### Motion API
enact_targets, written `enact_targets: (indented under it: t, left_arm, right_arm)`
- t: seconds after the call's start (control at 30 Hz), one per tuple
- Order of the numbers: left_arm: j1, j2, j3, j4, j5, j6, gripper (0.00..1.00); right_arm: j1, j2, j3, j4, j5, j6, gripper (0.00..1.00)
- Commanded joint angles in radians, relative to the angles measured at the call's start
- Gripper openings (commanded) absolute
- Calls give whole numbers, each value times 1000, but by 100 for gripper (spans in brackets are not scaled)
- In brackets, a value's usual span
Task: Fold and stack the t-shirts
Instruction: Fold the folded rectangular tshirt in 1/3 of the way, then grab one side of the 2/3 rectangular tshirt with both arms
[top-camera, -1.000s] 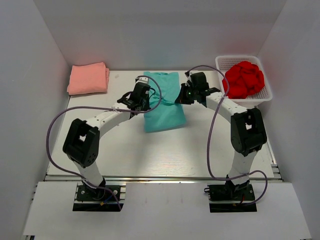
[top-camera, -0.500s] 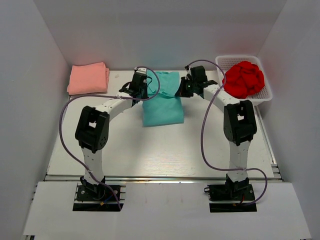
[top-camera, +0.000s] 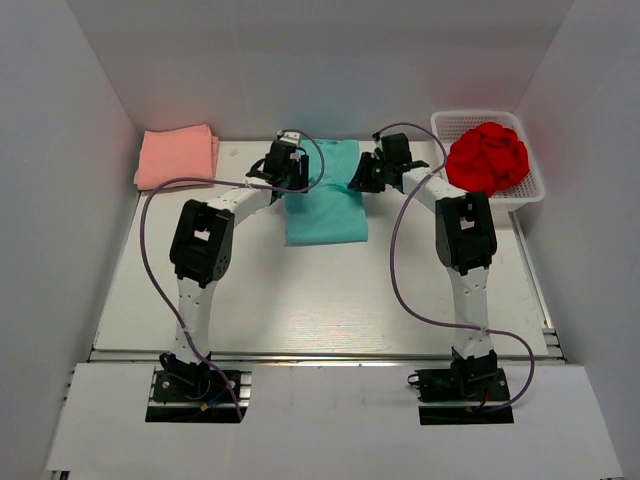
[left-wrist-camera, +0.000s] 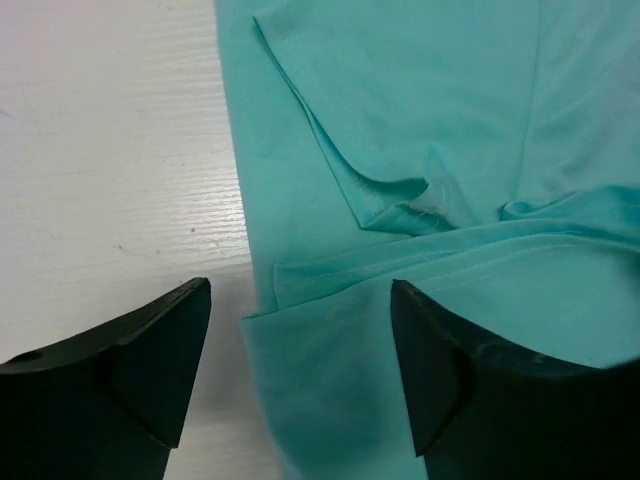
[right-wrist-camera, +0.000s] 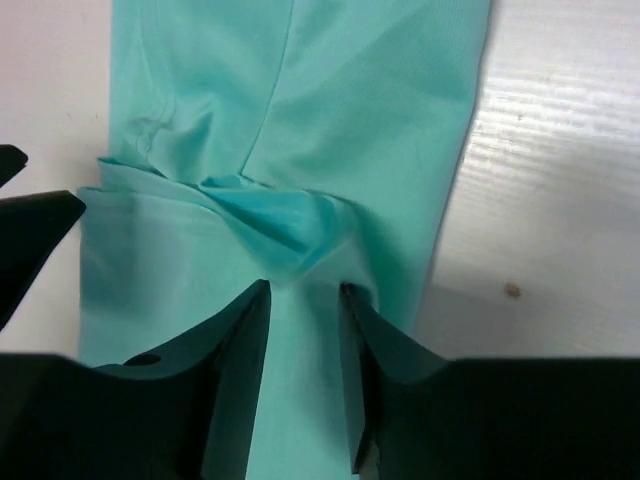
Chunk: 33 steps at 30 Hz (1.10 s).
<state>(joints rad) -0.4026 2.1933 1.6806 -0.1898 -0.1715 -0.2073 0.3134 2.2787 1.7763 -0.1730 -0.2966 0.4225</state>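
The teal t-shirt (top-camera: 325, 212) lies folded into a short rectangle at the back middle of the table. My left gripper (top-camera: 285, 172) hovers over its left rear edge. In the left wrist view its jaws (left-wrist-camera: 300, 295) stand wide open above the shirt's layered edge (left-wrist-camera: 420, 100) and hold nothing. My right gripper (top-camera: 363, 178) is over the right rear edge, and its jaws (right-wrist-camera: 305, 290) are parted a little. A pucker of teal cloth (right-wrist-camera: 280, 215) lies just beyond the tips, with nothing pinched. A salmon-pink t-shirt (top-camera: 177, 157) lies folded at the back left. A red t-shirt (top-camera: 487, 157) is bunched in the basket.
The white mesh basket (top-camera: 443, 122) stands at the back right, close to my right arm. White walls enclose the table (top-camera: 300, 290) on three sides. Purple cables loop from both arms over the table.
Both arms moved toward the back, carrying the teal shirt's near part over itself, so the shirt is now shorter. Both grippers were shut and have now opened, letting go of the cloth.
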Motion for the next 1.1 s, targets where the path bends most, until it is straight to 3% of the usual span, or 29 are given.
enact_targets:
  t: [0.0, 0.03, 0.07, 0.23, 0.43, 0.53, 0.7, 0.77, 1.0, 1.07]
  left_arm:
    - [11, -24, 48, 35, 52, 49, 86]
    - [11, -42, 59, 20, 52, 58, 96]
    - [11, -55, 59, 7, 52, 59, 97]
    - [11, -228, -80, -23, 52, 37, 99]
    - [-10, -417, -347, -57, 147, -17, 100]
    - [-10, -487, -516, -22, 262, -69, 100]
    - [-21, -518, -618, 16, 276, -105, 100]
    - [-21, -488, -627, 16, 299, -106, 94]
    - [-21, -388, -618, 27, 310, -126, 63]
    - [-21, -376, -618, 27, 319, -126, 63]
  right_arm:
    - [-10, -19, 93, 78, -35, -19, 41]
    - [-5, -28, 92, 81, -27, -36, 60]
    - [-5, -56, 78, 81, -29, -53, 68]
    - [-2, -206, -99, 119, -49, -67, 90]
    - [1, -439, -492, 159, -62, -14, 90]
    - [4, -496, -613, 199, -91, 18, 90]
    - [6, -487, -690, 191, -98, 39, 90]
    - [6, -470, -698, 193, -90, 48, 90]
    - [4, -369, -677, 210, -113, 98, 72]
    - [6, -337, -670, 214, -116, 108, 70]
